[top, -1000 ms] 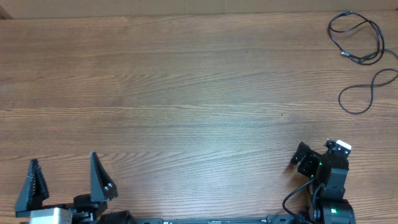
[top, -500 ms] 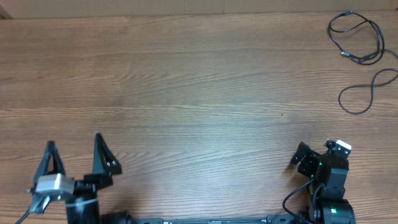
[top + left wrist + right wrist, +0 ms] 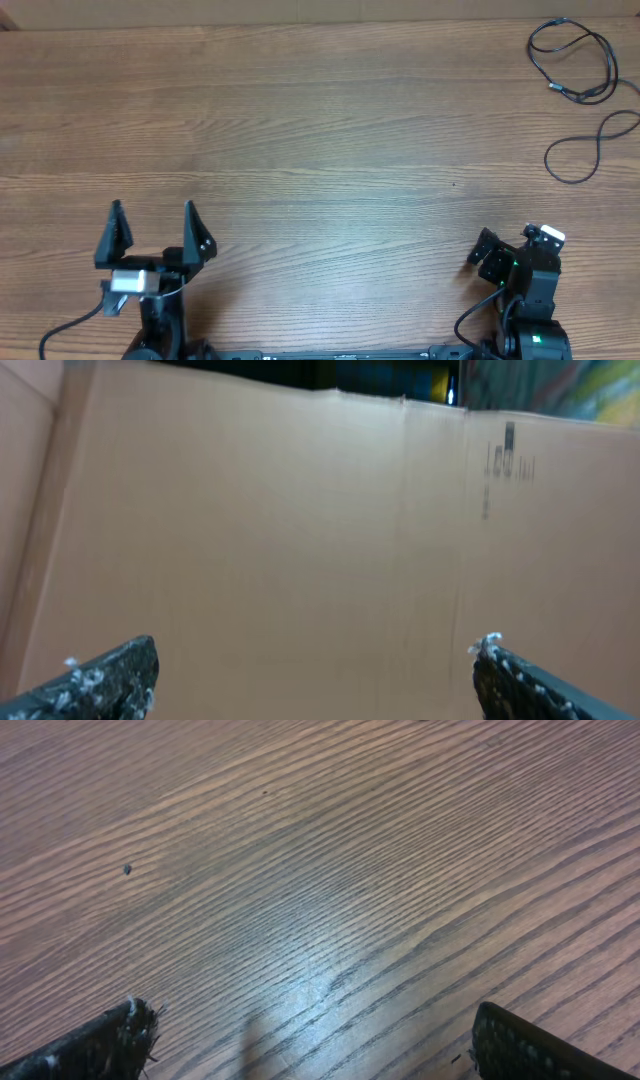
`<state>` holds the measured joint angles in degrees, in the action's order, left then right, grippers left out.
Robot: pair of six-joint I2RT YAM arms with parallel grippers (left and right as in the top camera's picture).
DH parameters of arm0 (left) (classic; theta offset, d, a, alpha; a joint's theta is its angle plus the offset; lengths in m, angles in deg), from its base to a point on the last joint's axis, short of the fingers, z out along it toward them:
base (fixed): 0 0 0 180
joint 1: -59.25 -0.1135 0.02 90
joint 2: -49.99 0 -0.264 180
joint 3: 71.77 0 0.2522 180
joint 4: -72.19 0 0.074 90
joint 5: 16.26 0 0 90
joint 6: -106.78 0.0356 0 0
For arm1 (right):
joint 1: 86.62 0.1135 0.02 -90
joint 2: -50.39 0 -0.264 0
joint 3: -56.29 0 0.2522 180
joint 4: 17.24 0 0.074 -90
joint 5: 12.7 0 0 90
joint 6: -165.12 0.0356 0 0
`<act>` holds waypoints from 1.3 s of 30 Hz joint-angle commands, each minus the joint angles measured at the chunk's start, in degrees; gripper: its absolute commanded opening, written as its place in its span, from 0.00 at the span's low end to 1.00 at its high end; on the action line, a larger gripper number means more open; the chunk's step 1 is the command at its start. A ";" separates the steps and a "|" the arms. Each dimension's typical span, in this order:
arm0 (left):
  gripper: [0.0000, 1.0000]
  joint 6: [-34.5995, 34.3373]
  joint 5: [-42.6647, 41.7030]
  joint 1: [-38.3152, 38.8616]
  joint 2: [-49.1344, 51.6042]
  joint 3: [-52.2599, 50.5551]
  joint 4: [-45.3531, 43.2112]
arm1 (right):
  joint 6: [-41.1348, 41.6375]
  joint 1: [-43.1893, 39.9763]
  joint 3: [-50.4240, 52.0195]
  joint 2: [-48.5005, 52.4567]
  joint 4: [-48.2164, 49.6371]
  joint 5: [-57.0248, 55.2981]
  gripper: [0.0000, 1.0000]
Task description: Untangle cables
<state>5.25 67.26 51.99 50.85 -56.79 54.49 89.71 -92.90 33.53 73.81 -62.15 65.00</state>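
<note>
Overhead: the cables lie in the upper right corner of the frame on the wooden table. One is a bundle of loose loops with a small grey plug end. The other is a single open loop just below it, running off the right edge. Within the frame I see the two apart; past the edge I cannot tell. The left gripper sits at lower left, across the whole table from the cables. It points toward the top of the frame with its jaws spread wide and nothing between them. The right gripper is at lower right, below the cables and well apart from them, with its arm folded close to its base

Left wrist: the left gripper is wide open. I see both fingertips at the bottom corners and a plain brown cardboard wall ahead, slightly blurred. No cable in view

Right wrist: the right gripper is also wide open and empty, angled down at bare wood grain. No cable in view
</note>
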 commanded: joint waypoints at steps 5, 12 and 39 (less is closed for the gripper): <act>1.00 5.40 -0.98 -0.22 -0.68 -0.92 4.92 | 0.24 0.11 0.28 -0.42 -0.72 -0.52 1.00; 1.00 5.16 -1.03 -0.20 -0.68 -0.92 26.10 | 0.24 0.11 0.28 -0.42 -0.70 -0.52 1.00; 1.00 6.82 3.06 0.15 -0.74 -0.92 35.74 | 0.24 0.11 0.28 -0.42 -0.70 -0.52 1.00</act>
<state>11.02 69.69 52.03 50.78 -57.53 90.03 89.71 -92.90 33.53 73.81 -62.15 64.87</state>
